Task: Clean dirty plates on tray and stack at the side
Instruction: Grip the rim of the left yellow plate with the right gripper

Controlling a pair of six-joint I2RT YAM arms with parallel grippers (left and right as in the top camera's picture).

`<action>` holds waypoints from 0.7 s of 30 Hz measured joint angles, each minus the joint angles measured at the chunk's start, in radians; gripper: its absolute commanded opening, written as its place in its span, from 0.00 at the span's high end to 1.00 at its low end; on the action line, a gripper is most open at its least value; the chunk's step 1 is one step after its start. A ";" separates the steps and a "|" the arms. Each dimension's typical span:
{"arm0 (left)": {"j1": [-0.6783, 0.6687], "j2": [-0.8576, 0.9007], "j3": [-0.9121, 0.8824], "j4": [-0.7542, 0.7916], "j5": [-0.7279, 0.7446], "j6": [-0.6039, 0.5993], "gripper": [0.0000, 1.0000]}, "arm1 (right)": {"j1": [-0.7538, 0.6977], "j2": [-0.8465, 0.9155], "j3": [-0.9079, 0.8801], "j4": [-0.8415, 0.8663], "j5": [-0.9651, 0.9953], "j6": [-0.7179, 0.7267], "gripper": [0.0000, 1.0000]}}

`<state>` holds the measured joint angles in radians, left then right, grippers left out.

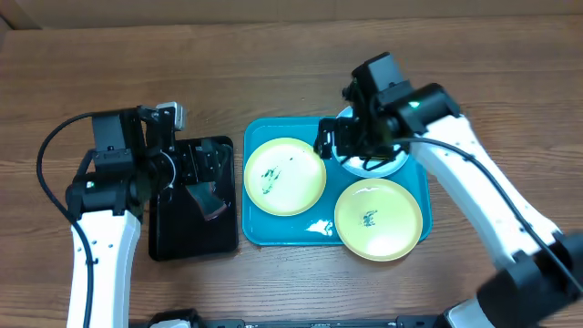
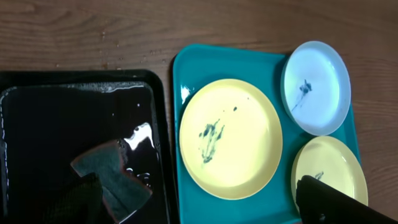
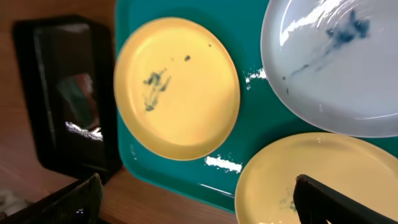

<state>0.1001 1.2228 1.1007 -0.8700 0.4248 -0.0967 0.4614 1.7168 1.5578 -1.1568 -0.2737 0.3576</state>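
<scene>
The turquoise tray [image 1: 260, 223] holds three plates. A yellow-green plate [image 1: 284, 176] with teal smears lies at its left, a second yellow-green plate [image 1: 378, 219] at its front right, and a light blue plate [image 1: 390, 165] at its back right, mostly hidden under my right arm. My right gripper [image 1: 342, 141] hovers open and empty above the tray; its view shows the blue plate [image 3: 336, 68] and both yellow plates [image 3: 177, 87] [image 3: 311, 174] below the fingers [image 3: 205, 202]. My left gripper [image 1: 191, 169] is open and empty over the black tray; its fingers [image 2: 199, 208] show in the left wrist view.
A smaller black tray [image 1: 182, 241] stands left of the turquoise tray, wet, with a dark sponge [image 1: 208, 199] in it, also seen in the left wrist view [image 2: 109, 171]. Bare wooden table lies around both trays.
</scene>
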 measured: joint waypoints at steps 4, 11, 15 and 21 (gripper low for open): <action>0.000 0.018 0.000 -0.003 0.003 0.000 0.00 | 0.027 0.130 0.000 0.038 -0.034 -0.032 0.00; 0.000 0.022 0.000 -0.023 0.003 0.000 0.00 | 0.044 0.238 0.000 0.102 -0.087 -0.058 0.04; 0.000 0.022 0.000 -0.031 0.003 0.000 0.00 | 0.044 0.276 0.000 0.110 -0.104 -0.044 0.08; 0.000 0.022 0.000 -0.033 0.002 0.000 0.00 | 0.046 0.328 0.000 0.111 -0.108 0.001 0.09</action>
<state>0.1001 1.2449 1.1007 -0.9031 0.4271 -0.0967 0.5072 2.0453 1.5578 -1.0462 -0.3817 0.3588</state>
